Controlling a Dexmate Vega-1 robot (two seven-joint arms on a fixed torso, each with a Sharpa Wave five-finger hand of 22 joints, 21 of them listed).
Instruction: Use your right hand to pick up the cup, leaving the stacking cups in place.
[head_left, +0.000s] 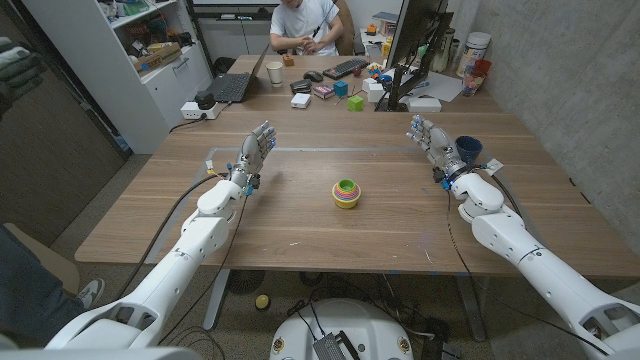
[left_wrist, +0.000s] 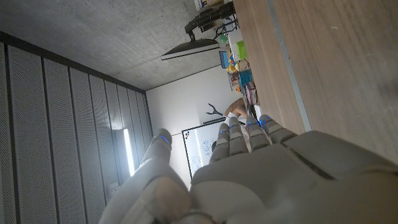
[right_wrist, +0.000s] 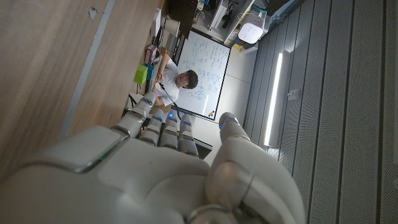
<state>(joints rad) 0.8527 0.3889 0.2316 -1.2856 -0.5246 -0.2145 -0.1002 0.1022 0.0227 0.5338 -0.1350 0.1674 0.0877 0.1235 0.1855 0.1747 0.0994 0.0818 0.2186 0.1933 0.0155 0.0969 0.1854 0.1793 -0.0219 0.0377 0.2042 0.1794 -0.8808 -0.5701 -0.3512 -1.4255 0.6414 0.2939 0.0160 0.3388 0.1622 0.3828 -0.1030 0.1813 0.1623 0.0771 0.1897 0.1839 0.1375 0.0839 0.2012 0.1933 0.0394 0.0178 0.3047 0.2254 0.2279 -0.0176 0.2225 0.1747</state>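
Right hand staged for cup pickup

Right hand (head_left: 432, 140) is released, grasping nothing, just beside the blue cup (head_left: 468, 148); stacking cups (head_left: 346, 192) sit well apart about midway to the left hand (head_left: 255, 152), also released.

— Any text you can read on the table things, a label or a number?

— None. The cup (head_left: 468, 148) and the stacking cups (head_left: 346, 192) bear no lettering that shows.

— The whiteboard (right_wrist: 205, 73) behind the seated person (right_wrist: 177, 84)?

— There is blue writing on it in the right wrist view, but it is too small to read. The boxes (head_left: 376, 91) on the far desk are likewise too small and blurred for any brand or sign to be made out.
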